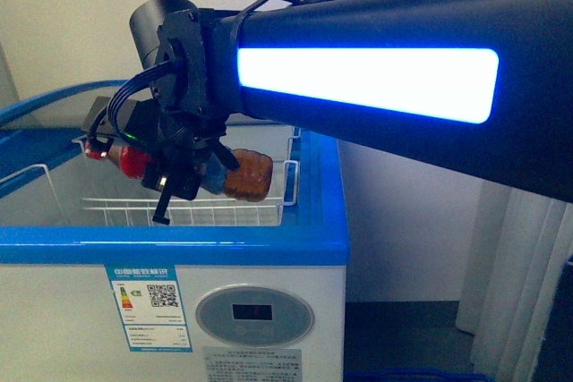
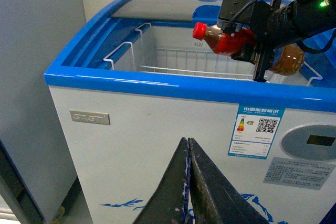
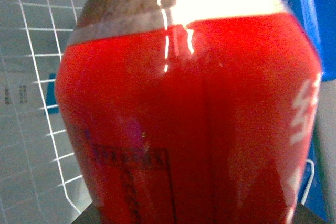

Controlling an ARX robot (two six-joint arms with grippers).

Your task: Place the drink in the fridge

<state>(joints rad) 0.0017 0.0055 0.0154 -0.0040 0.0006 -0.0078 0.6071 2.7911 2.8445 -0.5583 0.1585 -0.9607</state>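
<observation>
My right gripper is shut on the drink and holds it lying sideways over the open top of the fridge. The bottle's red cap points left and its brown base points right. From the left wrist the drink and the right gripper hang just above the white wire basket inside the fridge. The red label of the drink fills the right wrist view, with basket wires behind it. My left gripper is shut and empty, low in front of the fridge's white front wall.
My right arm with its lit strip covers the upper front view. A sliding glass lid sits at the fridge's far end. A grey panel stands beside the fridge, and a pale curtain hangs on the other side.
</observation>
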